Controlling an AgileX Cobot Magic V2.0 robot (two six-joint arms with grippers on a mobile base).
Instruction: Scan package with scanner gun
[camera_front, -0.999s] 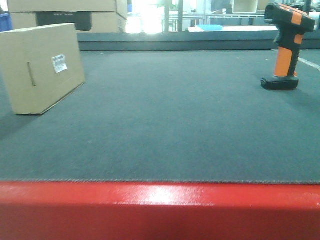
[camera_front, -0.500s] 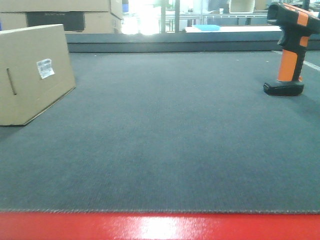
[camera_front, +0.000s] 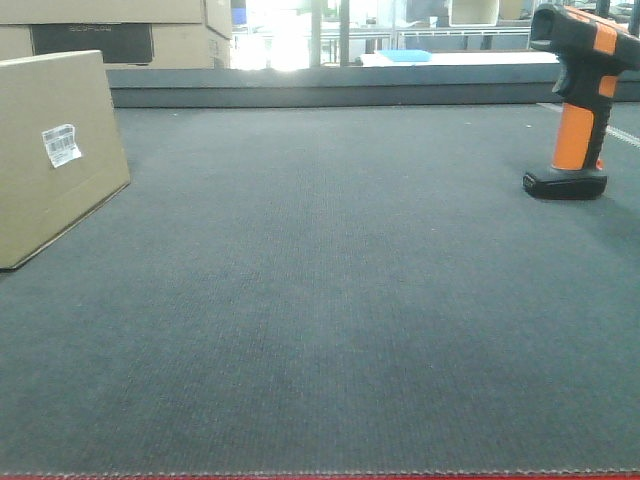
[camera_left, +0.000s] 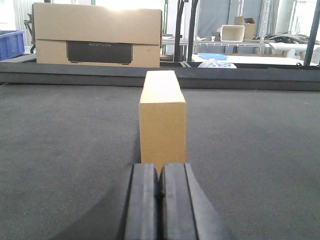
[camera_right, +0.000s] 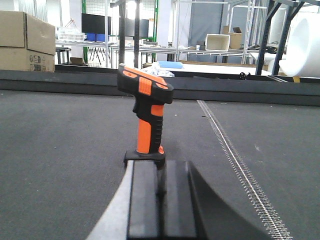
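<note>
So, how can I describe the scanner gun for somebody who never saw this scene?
Look at the dark grey mat, then its far right side. The scanner gun stands upright there on its base, orange and black, unlike the cardboard box at left.

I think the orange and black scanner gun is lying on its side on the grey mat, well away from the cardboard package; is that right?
Not quite: the scanner gun stands upright on its base, as the front-facing view shows. It is indeed on the grey mat, well away from the cardboard package.

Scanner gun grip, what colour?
The scanner gun has an orange grip, black body; right wrist view shows it best.
</note>
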